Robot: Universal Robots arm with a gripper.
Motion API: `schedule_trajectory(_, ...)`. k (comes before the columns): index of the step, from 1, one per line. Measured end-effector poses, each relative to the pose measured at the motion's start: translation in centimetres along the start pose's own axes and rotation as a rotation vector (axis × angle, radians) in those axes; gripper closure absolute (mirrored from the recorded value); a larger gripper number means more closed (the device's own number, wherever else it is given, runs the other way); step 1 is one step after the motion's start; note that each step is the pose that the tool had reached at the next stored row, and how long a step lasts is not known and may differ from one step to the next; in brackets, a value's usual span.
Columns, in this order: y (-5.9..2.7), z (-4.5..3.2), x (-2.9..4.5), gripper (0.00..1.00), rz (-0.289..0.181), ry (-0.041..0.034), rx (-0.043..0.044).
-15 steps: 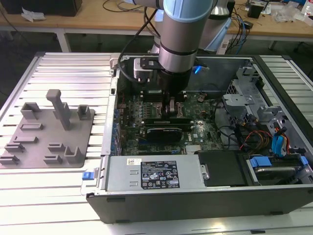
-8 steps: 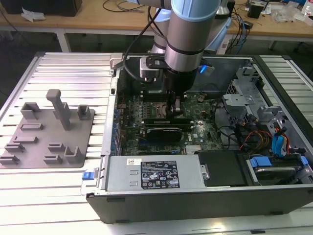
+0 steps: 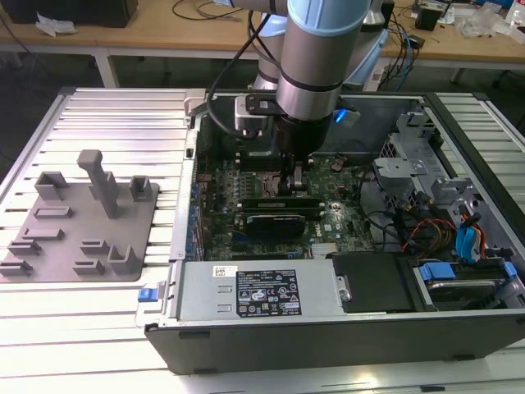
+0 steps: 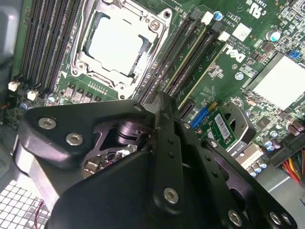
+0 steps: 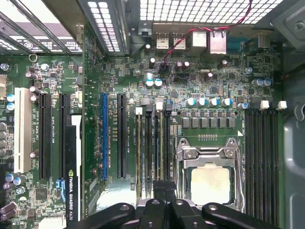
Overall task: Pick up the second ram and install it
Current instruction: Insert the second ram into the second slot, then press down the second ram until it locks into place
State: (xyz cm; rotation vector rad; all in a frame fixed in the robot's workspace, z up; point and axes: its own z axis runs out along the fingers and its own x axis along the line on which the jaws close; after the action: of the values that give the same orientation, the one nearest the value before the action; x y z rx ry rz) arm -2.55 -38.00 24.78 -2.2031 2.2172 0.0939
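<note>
Black steel formed the open PC case (image 3: 328, 328), lying on a slatted white table (image 3: 115, 115) with a grey fixture tray (image 3: 49, 238) near the table's edge at the exterior view's left. Inside the case lay the green motherboard (image 5: 209, 76), with the CPU socket (image 5: 209, 176) at its middle and banks of black RAM slots (image 5: 152, 148) on either side. The arm (image 3: 316, 57) reached straight down over the board, and the gripper (image 3: 295, 182) stood low over the slots beside the socket. In the second wrist view its fingers (image 4: 167, 157) appeared drawn together on a thin edge that lined up with one slot; I judged this to be the ram (image 4: 188, 78), though little of it showed, so the grip could not be confirmed. The risk, as I judged it, was misalignment: a stick tilted or offset from its slot would jam under downward force, straining the board or leaving one end unseated.
</note>
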Motion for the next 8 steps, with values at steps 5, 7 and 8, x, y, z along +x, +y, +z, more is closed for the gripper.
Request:
schedule_trajectory(5,0.00,-0.05,0.01,0.92,0.000,0.0002,-0.0001)
schedule_trajectory(7,0.01,-0.06,0.01,0.92,0.000,0.0002,-0.0001)
schedule_trajectory(8,0.01,-0.06,0.01,0.92,0.000,0.0002,-0.0001)
